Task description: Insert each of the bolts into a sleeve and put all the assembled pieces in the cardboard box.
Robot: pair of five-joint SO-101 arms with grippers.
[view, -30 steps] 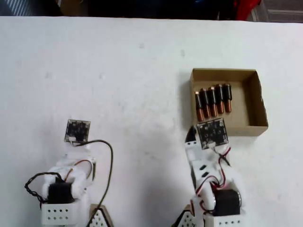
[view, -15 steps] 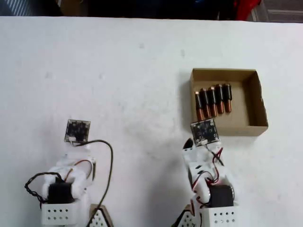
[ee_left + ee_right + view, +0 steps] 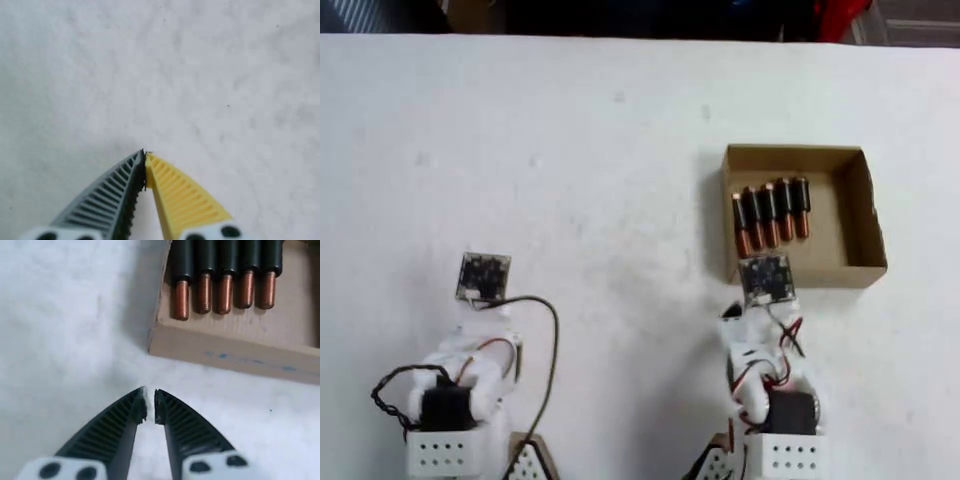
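Note:
The cardboard box sits right of the table's middle. Inside it lie several assembled pieces side by side, black sleeves with copper bolt ends showing. In the right wrist view these pieces lie just behind the box's near wall. My right gripper hovers over bare table just short of that wall, its black fingers shut on nothing. My left gripper is shut too, grey and yellow fingers meeting above bare table. The right arm is folded back in front of the box.
The left arm rests folded at the table's front left, a black cable looping beside it. White table surface stretches to the left of and behind the box.
The right arm has drawn back a little from the box toward its base and straightened. The left arm has not moved, and the pieces in the box lie as before.

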